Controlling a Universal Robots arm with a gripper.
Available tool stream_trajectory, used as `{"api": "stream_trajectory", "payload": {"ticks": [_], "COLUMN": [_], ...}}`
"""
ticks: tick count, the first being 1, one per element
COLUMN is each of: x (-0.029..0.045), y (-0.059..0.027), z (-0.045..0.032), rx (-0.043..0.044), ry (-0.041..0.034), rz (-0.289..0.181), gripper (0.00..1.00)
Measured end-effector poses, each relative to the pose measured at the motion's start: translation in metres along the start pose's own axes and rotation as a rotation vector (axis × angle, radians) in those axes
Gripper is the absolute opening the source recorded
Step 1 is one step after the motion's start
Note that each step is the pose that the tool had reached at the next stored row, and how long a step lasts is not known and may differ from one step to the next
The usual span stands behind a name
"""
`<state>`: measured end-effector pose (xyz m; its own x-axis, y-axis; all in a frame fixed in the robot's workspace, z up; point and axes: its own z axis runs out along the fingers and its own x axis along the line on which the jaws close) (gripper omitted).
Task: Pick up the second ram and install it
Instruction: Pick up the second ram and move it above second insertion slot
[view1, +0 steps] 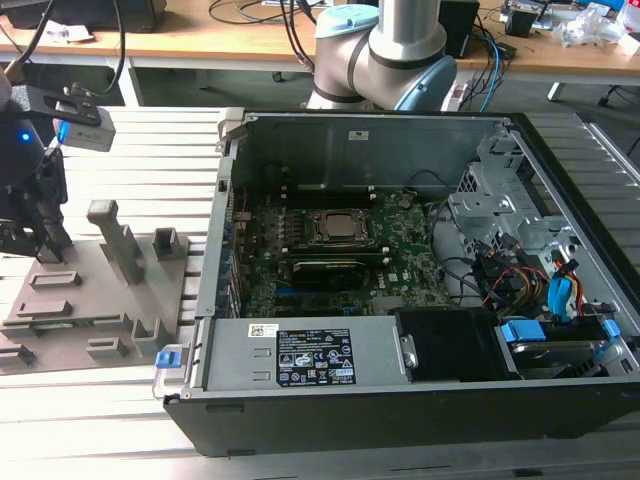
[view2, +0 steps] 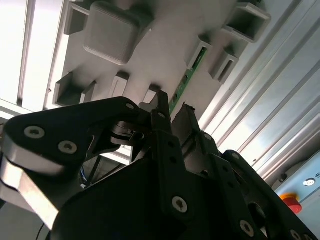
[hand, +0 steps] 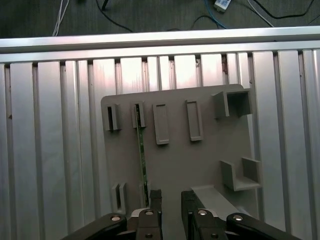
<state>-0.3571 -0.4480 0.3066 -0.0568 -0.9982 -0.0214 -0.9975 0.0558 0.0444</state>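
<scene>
Black gripper (view1: 45, 248) is way over at the exterior view's left for me, down low over the grey tray (view1: 110, 300) that lies on the ribbed aluminium table (view1: 150, 150). In both wrist views the fingers (hand: 155, 200) are spread with a clear gap and aren't pinching anything. The ram (hand: 141, 155) stands on its edge in the tray. It's a thin green strip running from a slot at the far end right up to the fingertips. In the second wrist view it (view2: 186, 80) lines up with the gap between the fingers. In the first wrist view it looks just beside one finger, so I can't tell if it's really between them. Going toward the exterior view's right, the open computer case (view1: 400, 420) lies on its side next to the tray with the green motherboard (view1: 410, 265) facing up. The arm's base (view1: 385, 50) stands behind the case.
</scene>
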Motion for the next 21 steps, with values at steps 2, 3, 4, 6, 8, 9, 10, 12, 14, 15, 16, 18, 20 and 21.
{"api": "stream_trajectory", "payload": {"ticks": [2,3,4,6,8,9,10,12,14,15,16,18,20,21], "x": [0.0000,0.0000,0.0000,0.0001,0.0001,0.0001,0.0001,0.0002,0.0002,0.0002,0.0002,0.0003,0.0003,0.0003], "y": [-0.0001,-0.0001,-0.0001,-0.0002,-0.0002,-0.0003,-0.0003,-0.0003,-0.0004,-0.0004,-0.0005,-0.0005,-0.0006,-0.0006], "z": [0.0013,0.0017,0.0024,0.0036,0.0050,0.0058,0.0066,0.0077,0.0095,0.0100,0.0104,0.0120,0.0131,0.0138], "rx": [-0.0001,-0.0001,0.0000,0.0000,0.0000,0.0000,0.0000,-0.0001,-0.0001,-0.0001,-0.0001,-0.0001,-0.0001,-0.0001], "ry": [0.0000,0.0000,0.0000,0.0000,0.0000,-0.0001,0.0000,-0.0001,0.0000,0.0000,0.0000,0.0000,0.0000,0.0000], "rz": [0.000,0.000,0.000,0.000,0.000,0.000,0.000,0.000,0.000,0.000,0.000,0.000,0.000,0.000], "gripper": [0.30,0.30,0.30,0.30,0.30,0.30,0.30,0.30,0.30,0.30,0.30,0.30,0.30,0.30]}}
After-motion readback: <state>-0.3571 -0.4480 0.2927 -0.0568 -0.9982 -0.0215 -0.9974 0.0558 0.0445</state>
